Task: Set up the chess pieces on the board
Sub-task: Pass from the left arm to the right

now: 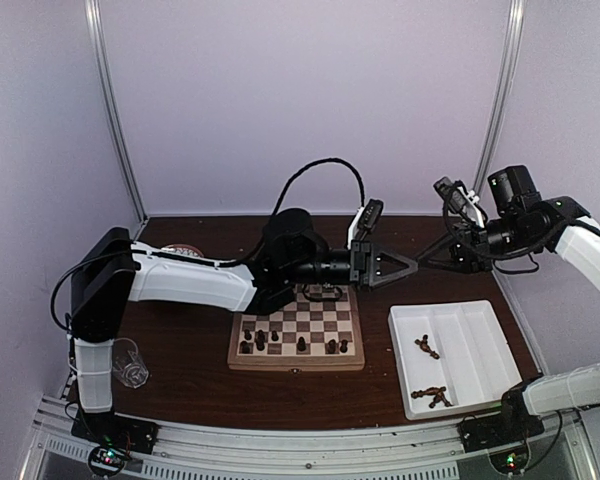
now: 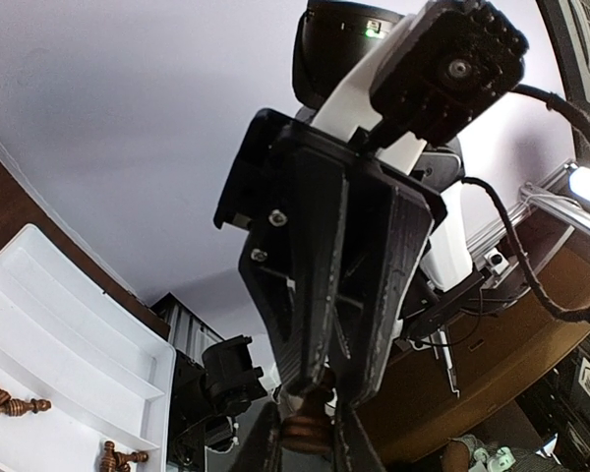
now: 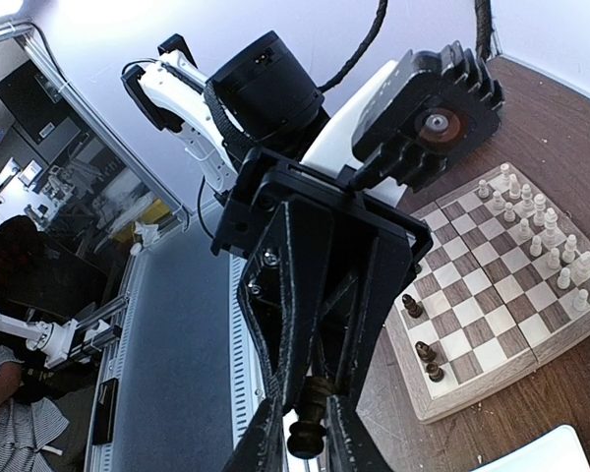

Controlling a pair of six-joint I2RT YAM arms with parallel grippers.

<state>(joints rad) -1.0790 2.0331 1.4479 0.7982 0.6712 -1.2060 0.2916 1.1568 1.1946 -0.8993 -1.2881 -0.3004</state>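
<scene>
Meeting tip to tip in mid-air above the bench point(image 1: 185, 345), between the board point(image 1: 295, 366) and the white tray point(image 1: 401, 360), both claws grip one dark chess piece point(image 3: 306, 433). The left claw point(image 1: 412, 266) is nearly shut, pinching it. The right claw point(image 1: 427, 261) has its fingers closed against it too. Cream pieces point(image 3: 543, 228) fill the board's far rows, and dark pieces point(image 1: 280, 342) stand along its near side.

Tan-and-brown checkered board point(image 1: 315, 322), dark brown chess pieces point(image 1: 427, 347), cream chess pieces point(image 3: 549, 231), white tray point(image 1: 475, 340).
</scene>
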